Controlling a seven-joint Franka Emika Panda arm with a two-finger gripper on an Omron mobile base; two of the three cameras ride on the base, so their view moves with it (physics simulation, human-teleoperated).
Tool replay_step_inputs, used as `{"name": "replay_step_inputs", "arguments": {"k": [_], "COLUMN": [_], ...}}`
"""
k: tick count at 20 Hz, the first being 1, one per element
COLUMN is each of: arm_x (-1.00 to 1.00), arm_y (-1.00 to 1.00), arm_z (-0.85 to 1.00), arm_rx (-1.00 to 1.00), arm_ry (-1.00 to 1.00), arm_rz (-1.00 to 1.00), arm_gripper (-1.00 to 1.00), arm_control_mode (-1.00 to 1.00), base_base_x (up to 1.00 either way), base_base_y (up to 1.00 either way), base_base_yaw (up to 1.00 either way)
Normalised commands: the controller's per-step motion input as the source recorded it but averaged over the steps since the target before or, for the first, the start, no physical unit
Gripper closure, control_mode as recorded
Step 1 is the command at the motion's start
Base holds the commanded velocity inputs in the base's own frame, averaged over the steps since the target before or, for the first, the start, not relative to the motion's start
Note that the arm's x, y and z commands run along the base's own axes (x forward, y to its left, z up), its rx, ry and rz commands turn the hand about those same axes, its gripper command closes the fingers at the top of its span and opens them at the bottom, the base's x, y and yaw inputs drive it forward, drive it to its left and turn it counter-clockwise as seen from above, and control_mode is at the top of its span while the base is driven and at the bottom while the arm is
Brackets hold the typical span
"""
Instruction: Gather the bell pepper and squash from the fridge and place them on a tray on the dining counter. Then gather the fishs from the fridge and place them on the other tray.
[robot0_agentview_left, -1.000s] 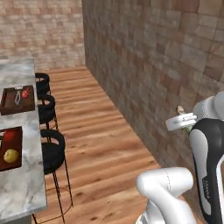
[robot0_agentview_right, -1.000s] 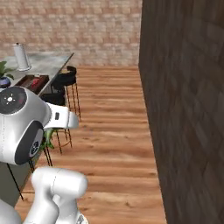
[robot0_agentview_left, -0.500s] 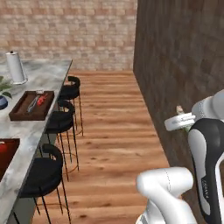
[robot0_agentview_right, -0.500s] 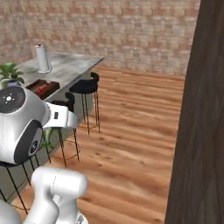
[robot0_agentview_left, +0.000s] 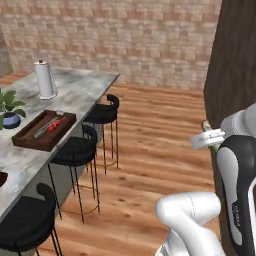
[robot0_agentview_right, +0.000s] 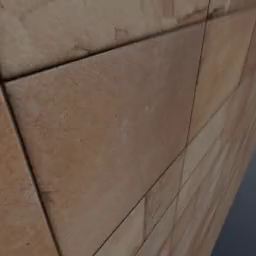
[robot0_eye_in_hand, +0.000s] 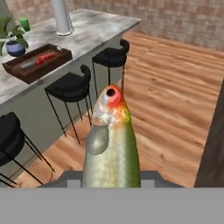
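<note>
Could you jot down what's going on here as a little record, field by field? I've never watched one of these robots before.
setting: simulated kitchen, brick walls, wooden floor
gripper: shut on the fish
fish: silvery-green, red-orange head, pointing away from the hand
dining counter: marble top, to the arm's left
tray: dark brown, on the counter, holding a reddish and a greyish item
paper towel roll: upright, beyond the tray
potted plant: beside the tray
stools: black, lined along the counter

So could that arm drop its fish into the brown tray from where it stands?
Probably not yet. The gripper, shut on the fish, hangs over wooden floor, and black stools stand between it and the tray on the counter.
</note>
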Motion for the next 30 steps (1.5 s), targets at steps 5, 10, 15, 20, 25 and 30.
{"name": "replay_step_inputs", "arguments": {"k": [5, 10, 15, 20, 25, 30], "arm_x": [0.0, 0.0, 0.0, 0.0, 0.0, 0.0], "arm_y": [0.0, 0.0, 0.0, 0.0, 0.0, 0.0], "arm_z": [0.0, 0.0, 0.0, 0.0, 0.0, 0.0], "arm_rx": [0.0, 0.0, 0.0, 0.0, 0.0, 0.0], "arm_ry": [0.0, 0.0, 0.0, 0.0, 0.0, 0.0], "arm_rz": [0.0, 0.0, 0.0, 0.0, 0.0, 0.0], "arm_gripper": [1.0, 1.0, 1.0, 1.0, 1.0, 1.0], "arm_control_mode": [1.0, 1.0, 1.0, 1.0, 1.0, 1.0], "base_base_x": [1.0, 1.0, 0.94, 0.71, 0.59, 0.48], "base_base_y": [-0.09, -0.07, -0.11, -0.16, -0.07, -0.23], "base_base_yaw": [0.69, 0.74, 0.75, 0.5, 0.43, 0.4]}}
